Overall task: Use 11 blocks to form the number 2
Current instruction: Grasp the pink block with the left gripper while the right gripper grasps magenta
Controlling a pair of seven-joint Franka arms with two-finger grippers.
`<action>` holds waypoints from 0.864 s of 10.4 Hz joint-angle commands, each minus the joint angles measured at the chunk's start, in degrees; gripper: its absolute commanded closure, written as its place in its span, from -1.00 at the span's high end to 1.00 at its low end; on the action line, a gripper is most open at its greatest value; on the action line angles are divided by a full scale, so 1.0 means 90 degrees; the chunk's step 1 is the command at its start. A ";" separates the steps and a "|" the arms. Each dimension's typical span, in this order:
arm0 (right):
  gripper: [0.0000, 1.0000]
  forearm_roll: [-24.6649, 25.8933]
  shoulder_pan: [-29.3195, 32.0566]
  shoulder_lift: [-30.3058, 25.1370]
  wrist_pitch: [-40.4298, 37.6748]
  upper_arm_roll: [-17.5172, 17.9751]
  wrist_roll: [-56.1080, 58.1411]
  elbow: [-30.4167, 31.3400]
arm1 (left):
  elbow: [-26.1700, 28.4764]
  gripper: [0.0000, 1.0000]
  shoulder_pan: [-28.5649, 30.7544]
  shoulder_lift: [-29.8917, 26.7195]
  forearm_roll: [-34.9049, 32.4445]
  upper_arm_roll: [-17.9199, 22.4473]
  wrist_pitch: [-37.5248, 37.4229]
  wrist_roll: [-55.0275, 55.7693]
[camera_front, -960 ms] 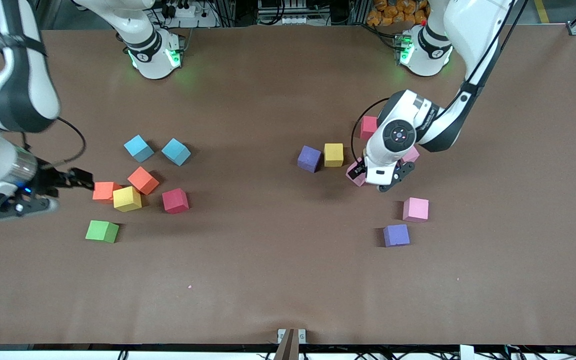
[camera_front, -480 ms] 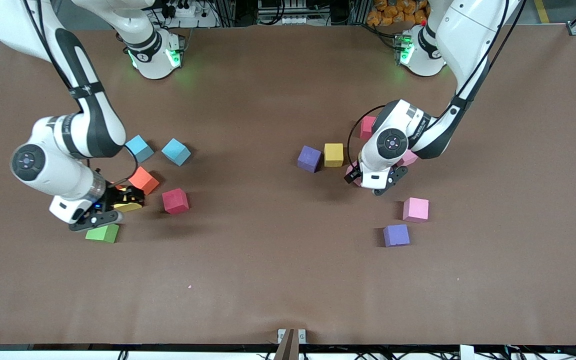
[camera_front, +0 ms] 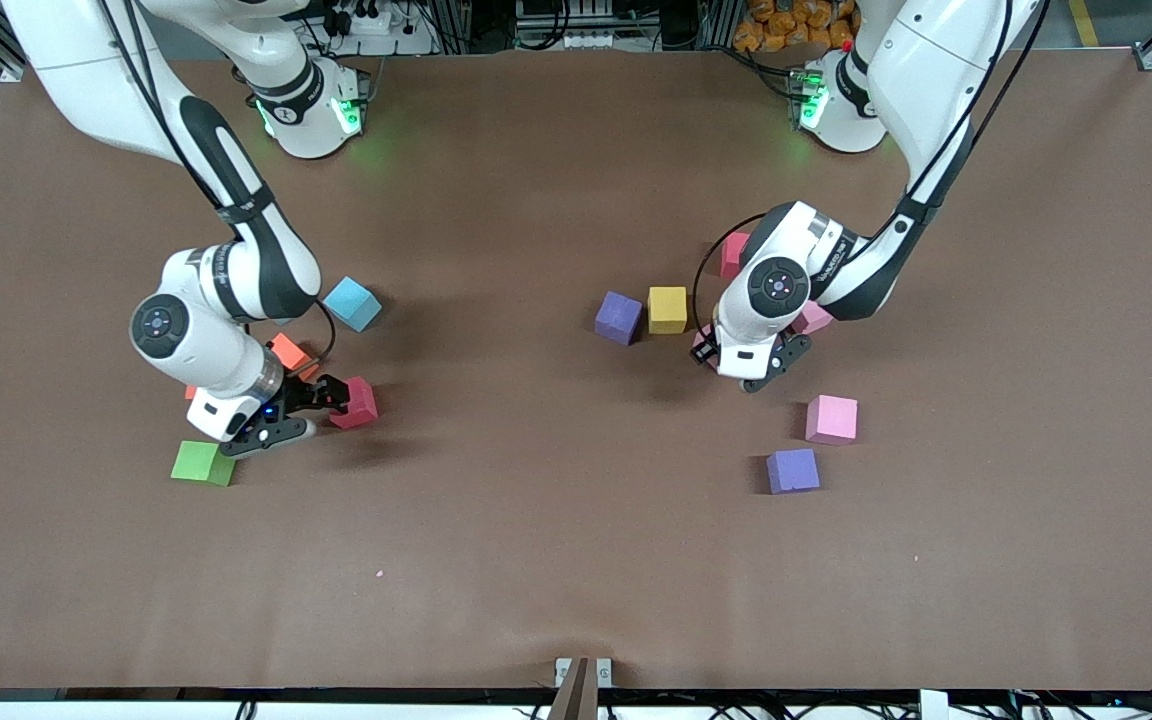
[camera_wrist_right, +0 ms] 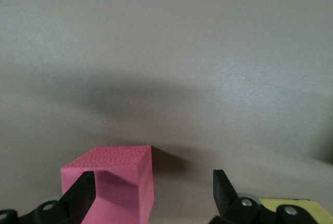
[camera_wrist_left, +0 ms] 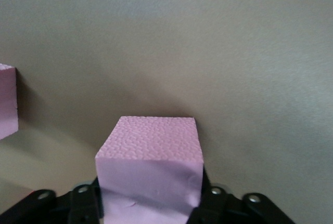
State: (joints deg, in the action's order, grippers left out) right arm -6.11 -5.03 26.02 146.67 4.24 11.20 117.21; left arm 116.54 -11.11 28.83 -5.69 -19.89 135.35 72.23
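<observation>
My left gripper (camera_front: 708, 352) is closing on a pink cube (camera_wrist_left: 151, 167), low over the table beside the yellow cube (camera_front: 667, 309) and purple cube (camera_front: 618, 317). Other pink cubes lie at the arm (camera_front: 734, 252), under its wrist (camera_front: 818, 318) and nearer the camera (camera_front: 831, 418), next to a second purple cube (camera_front: 793, 470). My right gripper (camera_front: 334, 398) is open, low at the red cube (camera_front: 360, 402). In the right wrist view the red cube (camera_wrist_right: 112, 182) sits by one finger (camera_wrist_right: 83, 195). No digit is formed.
A light blue cube (camera_front: 352, 303) and an orange cube (camera_front: 288, 352) lie by the right arm, which hides other cubes. A yellow cube (camera_wrist_right: 289, 204) shows at the right wrist view's edge. A green cube (camera_front: 203, 463) lies nearer the camera.
The right arm has swung in from its end of the table, over the cube cluster, to the red cube. The left gripper has come down slightly over the pink cube.
</observation>
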 commanded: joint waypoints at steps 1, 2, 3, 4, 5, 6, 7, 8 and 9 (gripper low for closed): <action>1.00 -0.0297 -0.0076 -0.0098 0.0061 -0.0012 -0.0043 0.0121 | -0.0068 -0.81 0.0062 -0.0340 -0.0208 -0.0017 -0.0135 0.0458; 1.00 -0.0414 -0.0163 -0.0088 0.0012 -0.0012 -0.0043 0.0122 | -0.0107 -0.81 0.0043 -0.0458 -0.0198 -0.0017 -0.0165 0.0644; 1.00 -0.0434 -0.0193 -0.0156 -0.0065 -0.0002 -0.0043 0.0112 | -0.0223 -0.81 -0.0015 -0.0527 -0.0198 -0.0036 -0.0175 0.1042; 1.00 -0.0434 -0.0193 -0.0214 -0.0240 -0.0012 -0.0023 0.0073 | -0.0418 -0.81 -0.0093 -0.0547 -0.0198 -0.0162 -0.0359 0.1472; 1.00 -0.0434 -0.0203 -0.0244 -0.0290 -0.0002 -0.0023 0.0112 | -0.0642 -0.81 -0.0123 -0.0547 -0.0198 -0.0328 -0.0574 0.1930; 1.00 -0.0444 -0.0242 -0.0264 -0.0378 -0.0002 -0.0014 0.0170 | -0.0847 -0.81 -0.0123 -0.0547 -0.0198 -0.0571 -0.0740 0.2438; 1.00 -0.0434 -0.0290 -0.0244 -0.0359 -0.0002 -0.0013 0.0200 | -0.1062 -0.81 -0.0142 -0.0537 -0.0198 -0.0825 -0.0838 0.3081; 1.00 -0.0434 -0.0368 -0.0148 -0.0263 -0.0002 -0.0004 0.0209 | -0.1199 -0.81 -0.0326 -0.0527 -0.0198 -0.0992 -0.0859 0.3793; 1.00 -0.0434 -0.0388 -0.0108 -0.0223 -0.0012 0.0006 0.0210 | -0.1278 -0.81 -0.0628 -0.0518 -0.0198 -0.0993 -0.0859 0.4438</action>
State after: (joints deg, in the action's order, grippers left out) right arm -8.71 -7.55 25.46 143.83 4.44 11.17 117.94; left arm 106.67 -13.80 24.12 -5.82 -28.44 128.97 104.28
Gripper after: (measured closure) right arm 0.000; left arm 0.405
